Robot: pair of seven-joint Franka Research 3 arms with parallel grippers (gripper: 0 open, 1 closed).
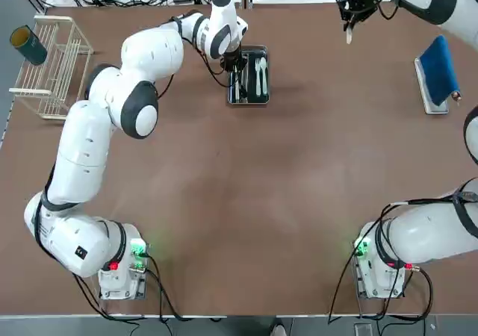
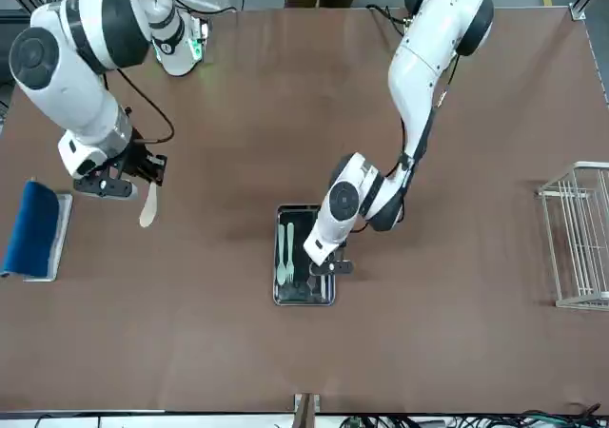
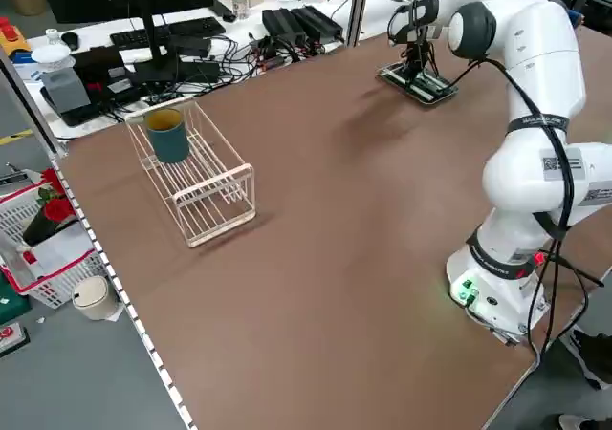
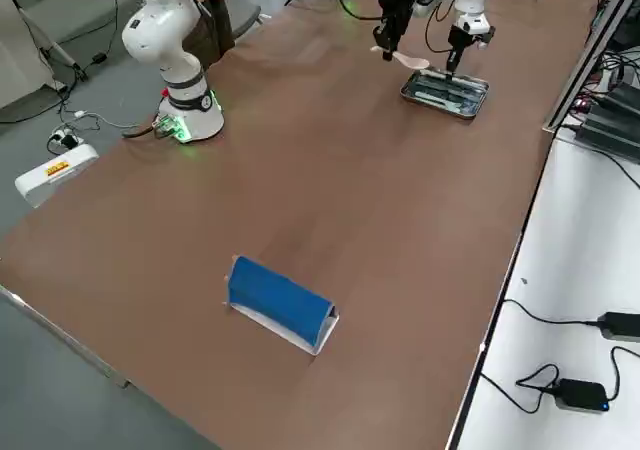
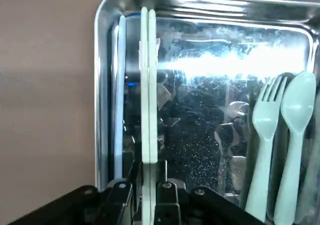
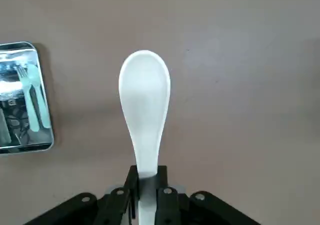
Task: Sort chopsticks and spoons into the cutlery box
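Chopsticks: light, stiff, slippery; pinched at one end by left gripper over cutlery box, far centre. Spoon: light, rigid; right gripper fingers pinch its handle, far right above surface

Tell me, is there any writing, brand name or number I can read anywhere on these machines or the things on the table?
None can be read.
A small square label on the left arm shows in the left side view; too small to read.
A dark label on that arm's base segment is blurred.
The cutlery box and the spoon in the right end effector carry no print.
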